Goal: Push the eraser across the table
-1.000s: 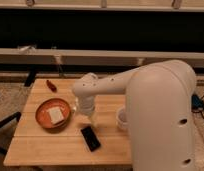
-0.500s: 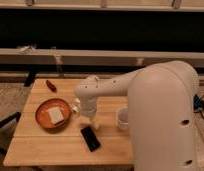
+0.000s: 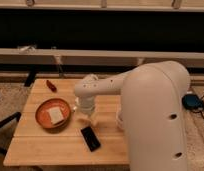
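Note:
The eraser (image 3: 90, 138) is a flat black rectangular block lying on the wooden table (image 3: 40, 147), front of centre. My gripper (image 3: 88, 118) hangs from the white arm (image 3: 145, 100) and points down at the table, just behind the eraser and a little apart from it. It stands right beside the orange bowl's right rim.
An orange bowl (image 3: 45, 120) holding a pale square piece (image 3: 56, 115) sits at the left. A small red object (image 3: 51, 86) lies at the back left corner. A white cup (image 3: 119, 120) stands at the right, partly hidden by the arm. A dark bench runs behind the table.
The gripper has come down a little toward the table behind the eraser. The eraser, the bowl and the red object have not moved.

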Robot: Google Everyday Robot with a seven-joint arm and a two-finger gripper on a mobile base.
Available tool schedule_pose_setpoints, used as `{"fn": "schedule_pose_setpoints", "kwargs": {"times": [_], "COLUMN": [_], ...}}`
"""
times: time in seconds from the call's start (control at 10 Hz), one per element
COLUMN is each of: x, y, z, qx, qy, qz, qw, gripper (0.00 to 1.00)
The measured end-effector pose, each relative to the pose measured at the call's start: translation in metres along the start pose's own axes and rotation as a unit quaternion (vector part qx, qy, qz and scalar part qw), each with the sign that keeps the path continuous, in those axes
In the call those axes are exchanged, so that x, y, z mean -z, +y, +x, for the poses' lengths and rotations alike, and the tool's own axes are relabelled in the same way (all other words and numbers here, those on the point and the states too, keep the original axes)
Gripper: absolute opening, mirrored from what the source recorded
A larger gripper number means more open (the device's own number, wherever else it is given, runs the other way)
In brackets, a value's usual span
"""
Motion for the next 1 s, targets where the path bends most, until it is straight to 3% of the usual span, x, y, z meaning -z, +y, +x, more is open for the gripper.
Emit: {"fn": "schedule_pose_setpoints", "kwargs": {"times": [1.0], "x": [-0.017], "y": [-0.026], "z": [0.009], "qx": [-0.060], "qy": [0.032], "qz": [0.000], "qw": [0.9977], "gripper": [0.80]}}
